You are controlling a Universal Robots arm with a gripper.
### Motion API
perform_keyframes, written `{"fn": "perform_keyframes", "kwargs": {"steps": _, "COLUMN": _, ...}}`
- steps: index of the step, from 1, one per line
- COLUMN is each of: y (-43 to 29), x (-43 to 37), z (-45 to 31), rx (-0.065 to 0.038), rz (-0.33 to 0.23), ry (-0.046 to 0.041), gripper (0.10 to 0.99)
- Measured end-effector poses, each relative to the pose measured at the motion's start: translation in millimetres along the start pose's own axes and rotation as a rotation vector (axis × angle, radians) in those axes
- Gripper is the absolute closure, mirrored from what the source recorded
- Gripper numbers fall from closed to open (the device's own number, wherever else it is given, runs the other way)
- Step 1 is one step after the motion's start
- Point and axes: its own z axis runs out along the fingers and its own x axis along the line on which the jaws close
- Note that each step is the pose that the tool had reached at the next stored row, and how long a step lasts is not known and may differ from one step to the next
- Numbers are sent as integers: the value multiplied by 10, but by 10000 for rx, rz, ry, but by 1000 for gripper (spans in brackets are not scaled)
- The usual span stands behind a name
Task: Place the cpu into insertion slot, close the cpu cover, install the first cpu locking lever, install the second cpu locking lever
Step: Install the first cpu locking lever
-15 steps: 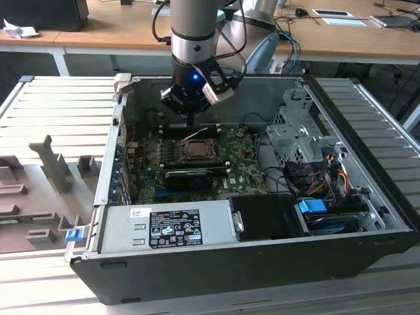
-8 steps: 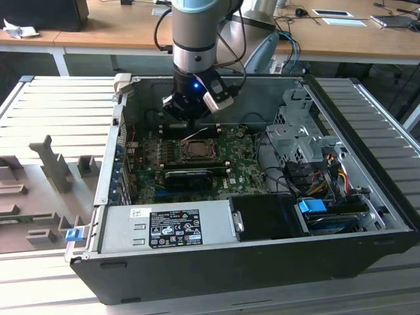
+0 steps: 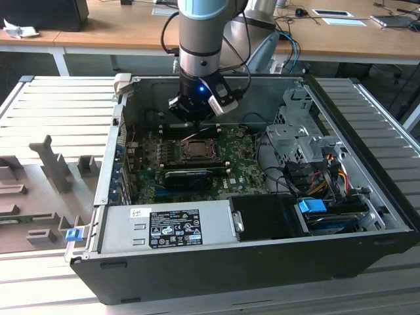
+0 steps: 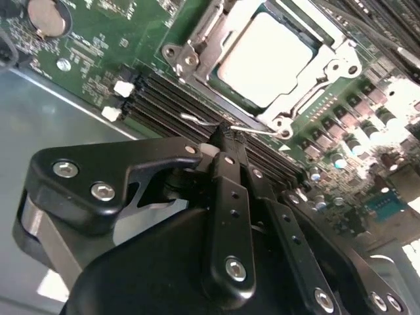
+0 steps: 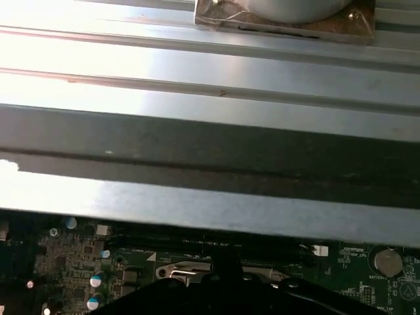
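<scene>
Ribbed metal counter (image 3: 52, 105) carries an open computer case (image 3: 262, 269), laid on its side so the green board (image 3: 246, 174) faces up for work from above. The arm reaches down into the case, and its gripper (image 3: 197, 118) hangs just beside the insertion slot (image 3: 197, 148).

In the second wrist view the cpu cover (image 4: 197, 49) lies flat on the slot. The cpu (image 4: 269, 59) sits inside the slot, its pale metal top showing through the cover's window.

Jaws are drawn together to a narrow point, apparently so the tip can bear on thin wire. The locking lever (image 4: 262, 132) runs just beside the slot, at the jaw tips. Whether they pinch or merely press it cannot be told.
</scene>
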Motion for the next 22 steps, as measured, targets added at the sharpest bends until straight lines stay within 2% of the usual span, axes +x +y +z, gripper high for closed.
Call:
{"fn": "perform_keyframes", "kwargs": {"steps": 8, "y": 4, "x": -73, "z": 102, "rx": 3, "rz": 86, "ry": -10, "gripper": 980}}
{"fn": "perform_keyframes", "kwargs": {"steps": 13, "y": 13, "x": -133, "z": 121, "rx": 4, "rz": 119, "ry": -13, "gripper": 980}}
{"fn": "perform_keyframes", "kwargs": {"steps": 19, "y": -4, "x": -146, "z": 154, "rx": 3, "rz": 118, "ry": -13, "gripper": 980}}
{"fn": "perform_keyframes", "kwargs": {"steps": 22, "y": -9, "x": -182, "z": 160, "rx": 3, "rz": 119, "ry": -14, "gripper": 980}}
